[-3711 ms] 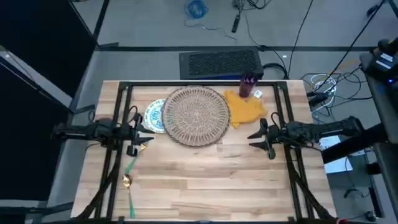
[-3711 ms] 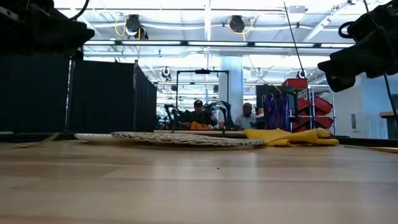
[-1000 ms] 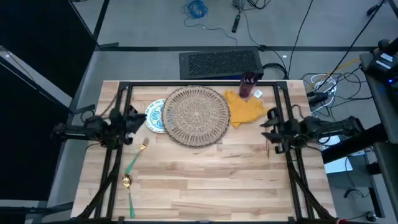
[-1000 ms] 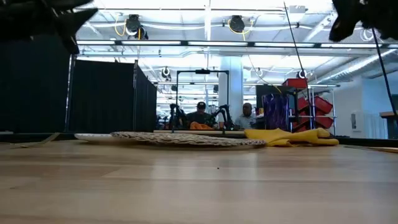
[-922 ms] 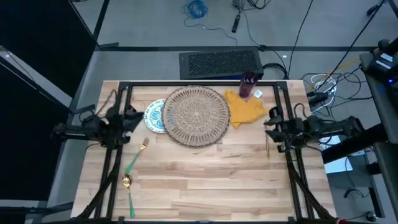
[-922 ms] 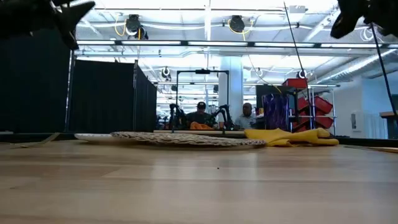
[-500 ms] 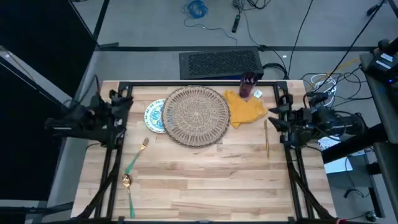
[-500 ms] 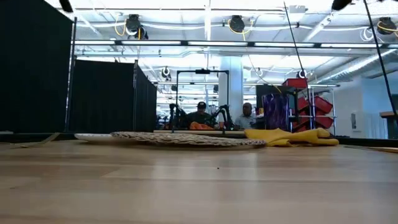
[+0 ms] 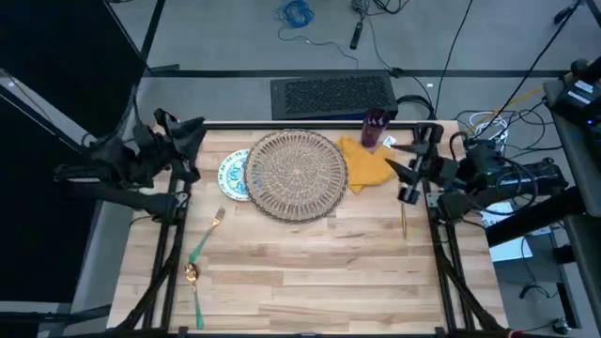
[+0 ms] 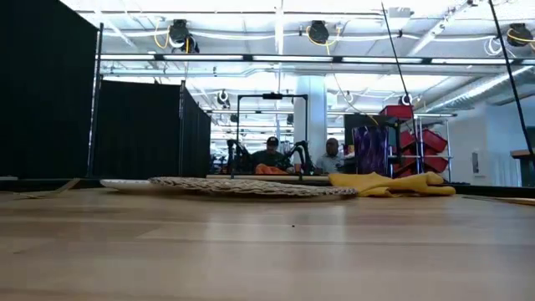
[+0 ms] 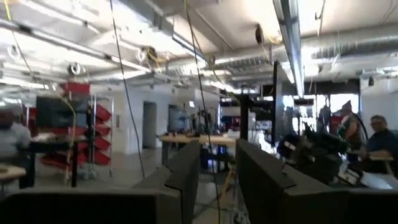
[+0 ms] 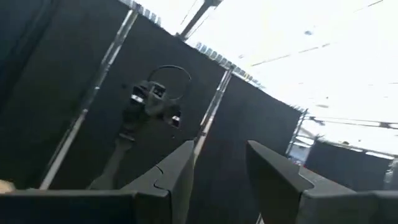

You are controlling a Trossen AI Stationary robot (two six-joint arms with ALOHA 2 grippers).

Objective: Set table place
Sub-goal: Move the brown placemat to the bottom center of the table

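Note:
The round wicker placemat (image 9: 296,175) lies at the table's far middle, its left edge over part of the patterned plate (image 9: 231,175). The yellow napkin (image 9: 368,161) lies crumpled at the placemat's right, with the purple cup (image 9: 376,127) behind it. The knife (image 9: 403,211) lies on the table right of the placemat. The green-handled fork (image 9: 207,235) and spoon (image 9: 193,286) lie at the near left. My left gripper (image 9: 191,145) is raised over the far left edge, open and empty (image 11: 217,180). My right gripper (image 9: 406,164) is raised at the right, open and empty (image 12: 221,180).
Black frame rails (image 9: 174,235) run along the table's left and right sides and its far edge. In the low view the placemat (image 10: 251,186) and napkin (image 10: 393,184) lie flat on the wood, and people sit in the room behind. Bare wood spans the table's near half.
Both arms have risen and tipped their wrists up, leaving the low view. My left gripper has drawn back toward the table's far left corner. My right gripper has moved toward the far edge, off the knife, which stays flat on the table.

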